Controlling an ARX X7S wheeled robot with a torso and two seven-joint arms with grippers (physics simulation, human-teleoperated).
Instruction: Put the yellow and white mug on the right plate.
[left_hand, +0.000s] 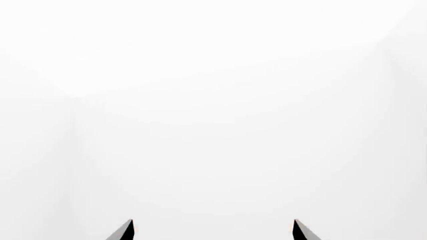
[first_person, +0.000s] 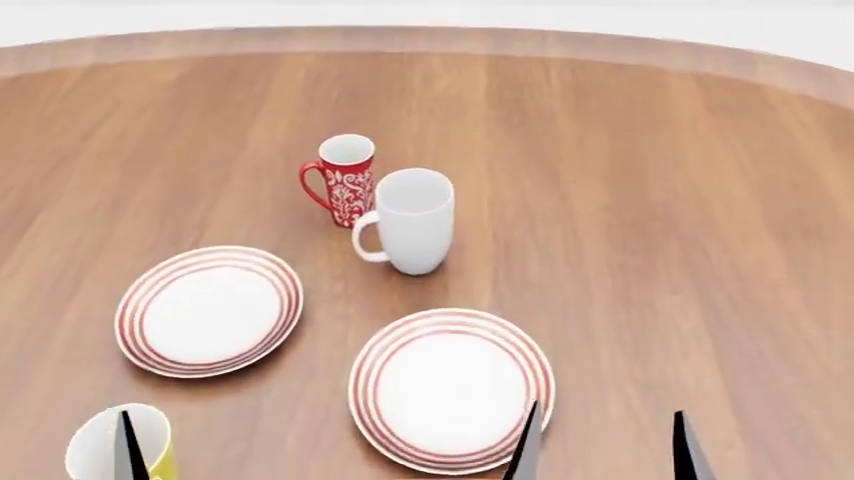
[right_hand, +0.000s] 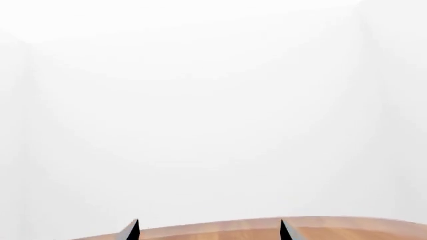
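The right tool (first_person: 603, 448) was spread wide and empty beside the right plate (first_person: 451, 388); the left tool (left_hand: 212, 230) likewise, one tip over the yellow and white mug (first_person: 118, 448) on the tabletop (first_person: 641, 200), seemingly awaiting pickup

On the counter (first_person: 641, 180), the yellow and white mug (first_person: 118, 445) sits near left; the right plate (first_person: 451, 388) lies near centre, two mugs beyond it.
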